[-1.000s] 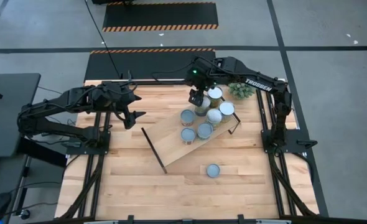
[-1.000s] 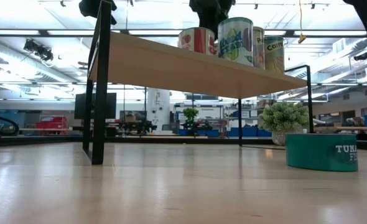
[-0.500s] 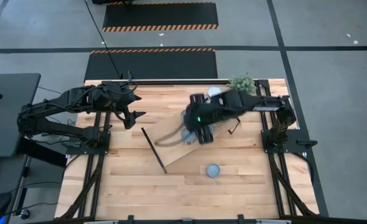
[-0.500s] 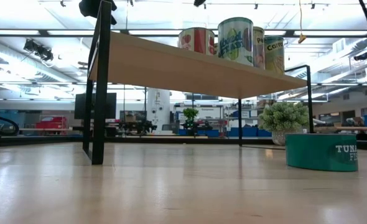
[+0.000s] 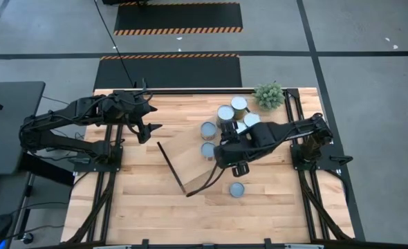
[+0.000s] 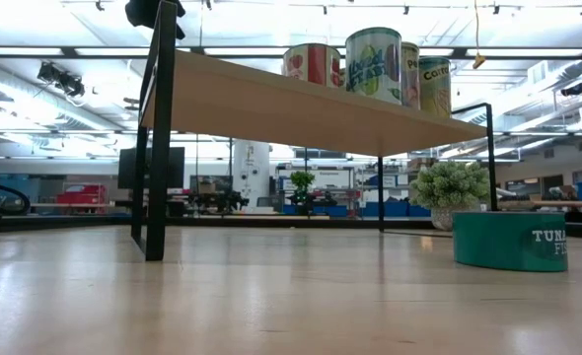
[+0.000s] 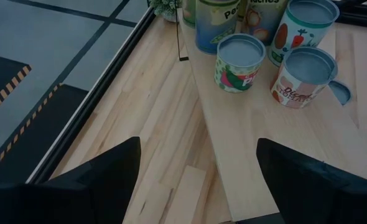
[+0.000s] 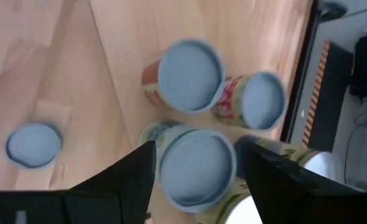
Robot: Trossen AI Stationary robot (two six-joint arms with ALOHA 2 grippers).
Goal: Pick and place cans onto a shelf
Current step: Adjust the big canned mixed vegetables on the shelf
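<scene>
shelf: light-wood plank with black end rails, lying slantwise on the table; taken here as the landmark.
cans on shelf: a cluster standing upright at the shelf's far end, close to the plant; round tops show from above, printed labels in the low view.
lone can: a flat teal tin on the table, off the shelf, just beyond its near long edge, apart from the cluster.
plant: small green one on the table, past the shelf's far end.
right hand: above the shelf's near long edge, between the cluster and the lone can; fingers closed on a can. Its wrist view looks down on can tops and the lone can.
left hand: well off the shelf's other end, over the table's left side; fingers spread wide, empty, waiting.
</scene>
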